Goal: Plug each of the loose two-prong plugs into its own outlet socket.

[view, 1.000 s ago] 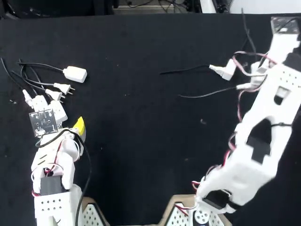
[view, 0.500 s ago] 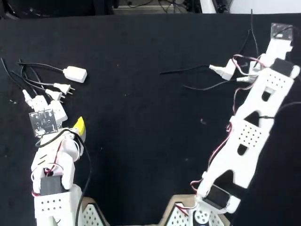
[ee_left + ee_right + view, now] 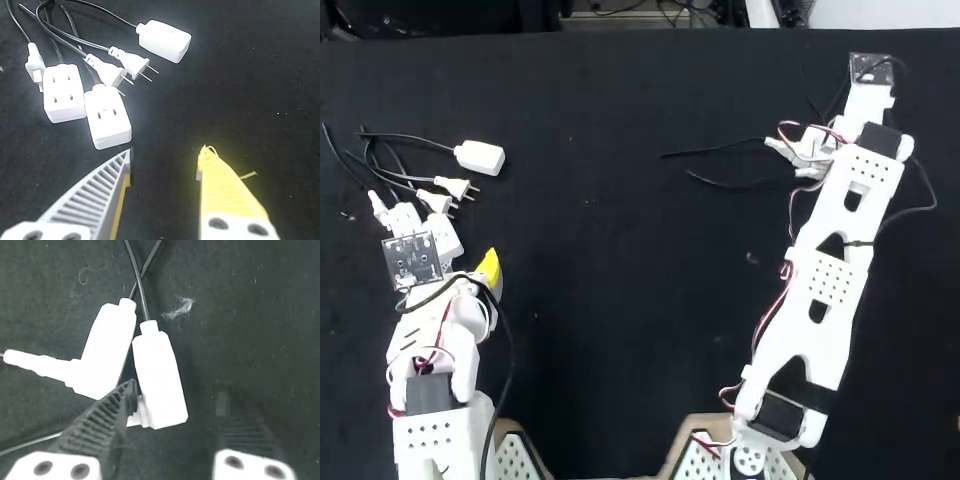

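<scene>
Evidently at the release stage: the right gripper (image 3: 182, 400), jaws wide apart and empty, hangs over a white oblong plastic connector (image 3: 157, 380) at the far right of the black worktop (image 3: 620, 250). The connector lies just beside one jaw, its long axis pointing away from the wrist. The left gripper (image 3: 165, 152), jaws also parted and empty, faces a white two-slot outlet block.

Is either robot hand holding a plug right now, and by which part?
No, nothing is held. The left gripper is open near the outlet blocks. The right gripper is open, with a white connector beside one finger, not clamped.
</scene>
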`<move>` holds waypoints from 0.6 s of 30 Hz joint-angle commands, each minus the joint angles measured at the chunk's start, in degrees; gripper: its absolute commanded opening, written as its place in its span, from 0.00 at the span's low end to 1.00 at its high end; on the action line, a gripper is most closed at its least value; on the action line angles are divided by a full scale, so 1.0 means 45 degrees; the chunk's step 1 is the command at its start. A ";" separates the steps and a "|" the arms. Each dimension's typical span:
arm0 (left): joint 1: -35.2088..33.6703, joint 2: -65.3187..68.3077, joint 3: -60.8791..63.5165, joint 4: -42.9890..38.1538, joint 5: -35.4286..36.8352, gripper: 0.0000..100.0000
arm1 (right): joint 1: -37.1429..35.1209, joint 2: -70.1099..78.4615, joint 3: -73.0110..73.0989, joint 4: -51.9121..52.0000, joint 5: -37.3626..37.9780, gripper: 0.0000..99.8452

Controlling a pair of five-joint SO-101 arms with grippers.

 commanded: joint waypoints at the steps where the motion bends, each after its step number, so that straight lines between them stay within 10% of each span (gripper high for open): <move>1: 0.0010 -0.0137 -0.0635 -0.0098 0.0020 0.22 | -0.0156 -0.1651 -0.0791 -0.0020 -0.0098 0.38; 18: 0.0010 -0.0137 -0.0322 -0.0664 0.0000 0.22 | -0.2051 -0.5402 -0.0791 0.4122 -0.1426 0.12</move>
